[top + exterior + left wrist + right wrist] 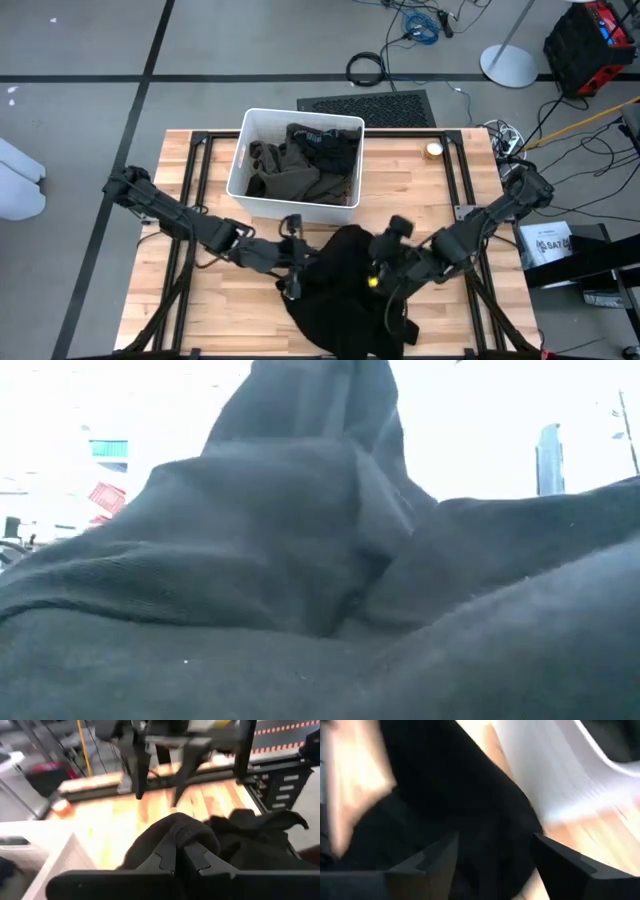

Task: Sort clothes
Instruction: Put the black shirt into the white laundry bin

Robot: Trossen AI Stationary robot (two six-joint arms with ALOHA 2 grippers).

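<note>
— Where is the black garment point(340, 285) lying?
— On the wooden worktop point(190, 300), just in front of the white bin point(243, 150) (dark clothes point(300, 165) sitting inside).
— And the grippers?
— The left gripper point(178, 857) is clenching a fold of it; the right gripper point(492, 852) is hovering over it, fingers point(437, 857) spread apart.

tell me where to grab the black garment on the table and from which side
Take the black garment at the raised bunched fold on its edge nearest the white bin, coming down from above. The rest is crumpled over the wooden table, and that ridge gives fingers something to pinch. The left gripper looks shut on it there; the right gripper stands open.
</note>
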